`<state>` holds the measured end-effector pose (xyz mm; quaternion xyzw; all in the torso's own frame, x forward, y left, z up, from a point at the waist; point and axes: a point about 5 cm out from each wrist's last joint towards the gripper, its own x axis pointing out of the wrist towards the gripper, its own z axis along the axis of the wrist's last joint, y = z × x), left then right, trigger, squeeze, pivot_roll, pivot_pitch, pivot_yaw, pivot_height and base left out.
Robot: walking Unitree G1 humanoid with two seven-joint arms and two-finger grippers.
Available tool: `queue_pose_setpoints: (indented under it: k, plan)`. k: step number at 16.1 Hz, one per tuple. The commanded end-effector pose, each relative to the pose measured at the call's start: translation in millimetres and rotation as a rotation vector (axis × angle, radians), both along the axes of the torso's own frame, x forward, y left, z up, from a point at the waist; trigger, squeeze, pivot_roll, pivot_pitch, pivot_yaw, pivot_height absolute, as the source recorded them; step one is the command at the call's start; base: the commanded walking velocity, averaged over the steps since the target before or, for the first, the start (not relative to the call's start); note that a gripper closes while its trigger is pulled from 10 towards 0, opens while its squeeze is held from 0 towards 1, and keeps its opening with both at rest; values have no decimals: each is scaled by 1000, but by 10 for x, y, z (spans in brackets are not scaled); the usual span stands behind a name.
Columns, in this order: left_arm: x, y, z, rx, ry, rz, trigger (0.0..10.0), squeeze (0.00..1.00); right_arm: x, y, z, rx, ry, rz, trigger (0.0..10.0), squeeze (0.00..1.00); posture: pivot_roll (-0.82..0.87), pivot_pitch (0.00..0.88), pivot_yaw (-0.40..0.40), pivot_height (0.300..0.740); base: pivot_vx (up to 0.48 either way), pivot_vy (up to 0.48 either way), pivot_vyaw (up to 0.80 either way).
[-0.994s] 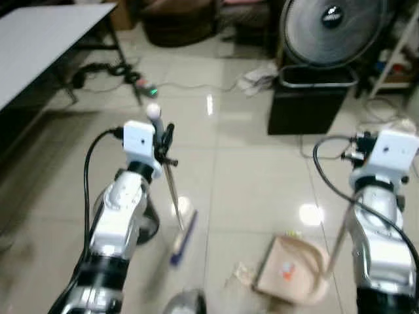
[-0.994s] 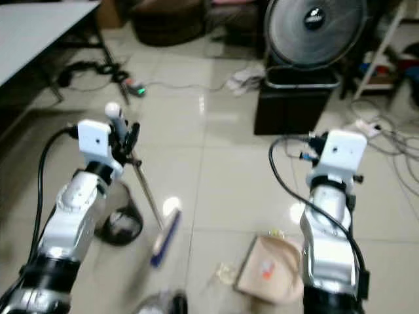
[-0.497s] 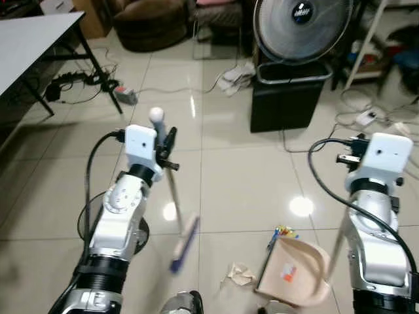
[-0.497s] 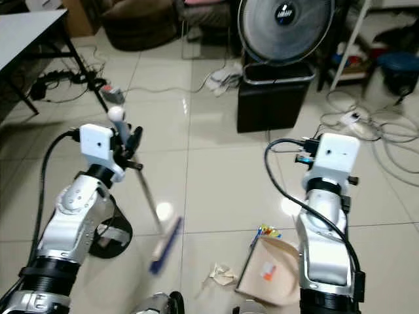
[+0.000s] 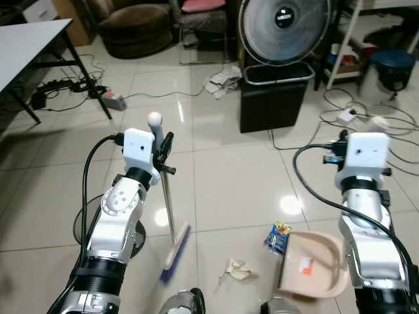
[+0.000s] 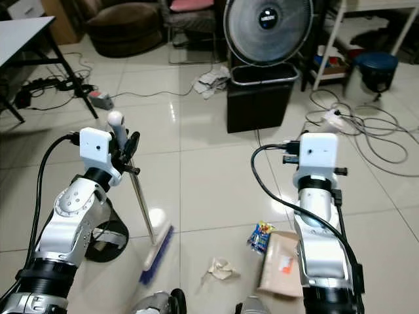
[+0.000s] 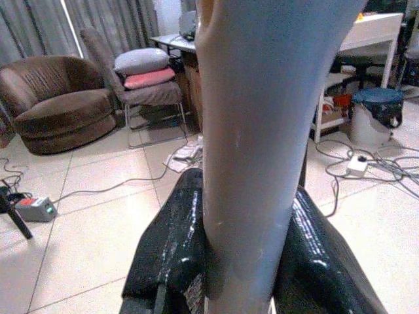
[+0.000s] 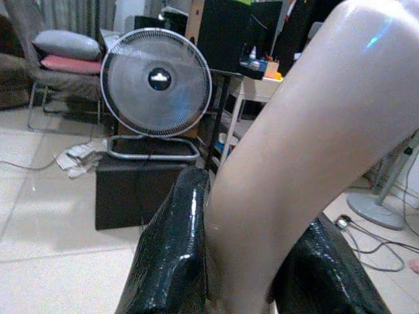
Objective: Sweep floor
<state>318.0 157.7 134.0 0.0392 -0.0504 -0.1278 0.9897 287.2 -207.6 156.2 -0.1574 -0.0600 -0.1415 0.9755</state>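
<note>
Floor (image 5: pixel 229 176) of glossy pale tile spreads ahead, reaching a black bin (image 5: pixel 272 98) with a round fan (image 5: pixel 283 29) behind it. The broom (image 5: pixel 171 245) stands tilted just ahead of the robot's left side, blue bristles down on the tile and its knobbed handle top gripped in the left gripper (image 7: pixel 245 255), jaws closed tight around the shaft. It looks light and stiff (a thin rod, likely to twist if held loosely), so a high hold near the knob gives reach but less force; the smooth tile should let the bristles slide easily. The dustpan (image 5: pixel 313 265), a tan scoop, sits on the floor at the right, its upright handle clamped in the right gripper (image 8: pixel 255 261), jaws closed on it. It seems light, rigid plastic. A bright snack wrapper (image 5: pixel 277 236) lies touching the pan's far left corner, and a crumpled scrap of paper (image 5: pixel 237 269) rests between broom head and pan; both are weightless litter, apt to skitter under a fast stroke.
</note>
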Motion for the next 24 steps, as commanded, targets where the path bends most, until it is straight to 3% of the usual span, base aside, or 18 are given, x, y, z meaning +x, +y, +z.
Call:
queue_pose_setpoints:
  k: [1, 4, 7, 16, 19, 24]
  plan:
    - [10, 79, 10, 25, 0, 20, 10000, 0, 55, 30, 70, -25, -43, 36, 10000, 0, -90, 145, 105, 740, 0, 0, 0]
    - [26, 81, -17, 39, 10, 26, 10000, 0, 146, 112, 35, -12, -66, 135, 10000, 0, -79, 181, 105, 740, 0, 0, 0]
    - [68, 37, -51, 76, 23, 6, 10000, 0, 246, 220, -70, -82, -69, 208, 10000, 0, -65, 231, 106, 740, 0, 0, 0]
    - [127, -183, -29, 62, -53, 9, 10000, 0, 400, 256, -66, -103, -183, 211, 10000, 0, -43, 320, 105, 740, 0, 0, 0]
    - [160, -239, -40, 60, -86, 30, 10000, 0, 463, 372, -113, -60, -205, 241, 10000, 0, -39, 325, 104, 740, 0, 0, 0]
    - [203, -394, -88, -70, -70, 51, 10000, 0, 491, 650, -210, -19, -196, 319, 10000, 0, -50, 316, 105, 740, 0, 0, 0]
